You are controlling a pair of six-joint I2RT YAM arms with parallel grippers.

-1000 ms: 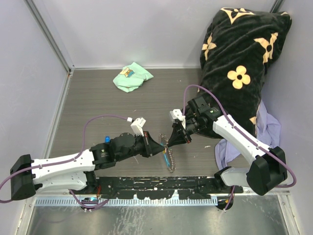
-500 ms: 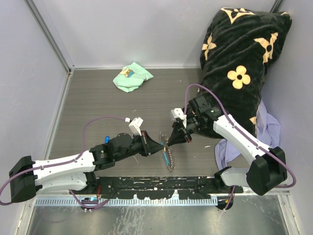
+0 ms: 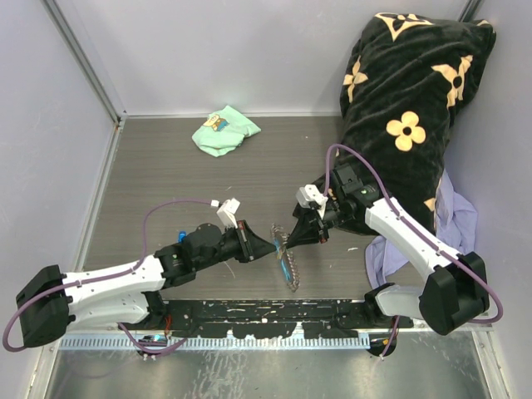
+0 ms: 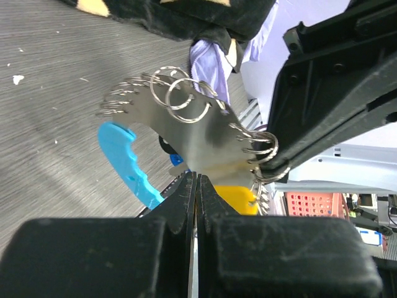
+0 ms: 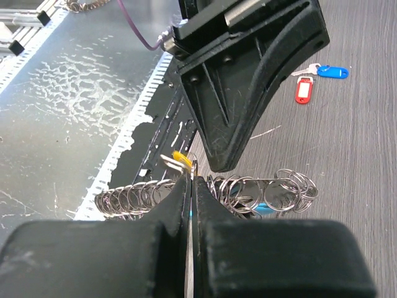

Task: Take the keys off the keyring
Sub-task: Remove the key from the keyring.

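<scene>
Pinching the keyring (image 4: 200,135) from both sides, L hand (image 4: 197,181) & R hand (image 5: 189,172) are clamping it above grey counter (image 3: 183,170); mint cloth (image 3: 223,133) lying beyond keyring, pale walls (image 3: 233,50) surrounding.

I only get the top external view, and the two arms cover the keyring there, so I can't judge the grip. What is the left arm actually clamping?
Observer: The left gripper has its jaws shut on one edge of the keyring, a flat silvery plate hung with small split rings.
Operator: And the right one?
Observer: The right gripper is shut too, tips among the rings beside a yellow tag; whether a ring is pinched I cannot tell.
Operator: Any keys off?
Observer: Two lie loose on the table: a red-tagged key and a blue-tagged key.
</scene>
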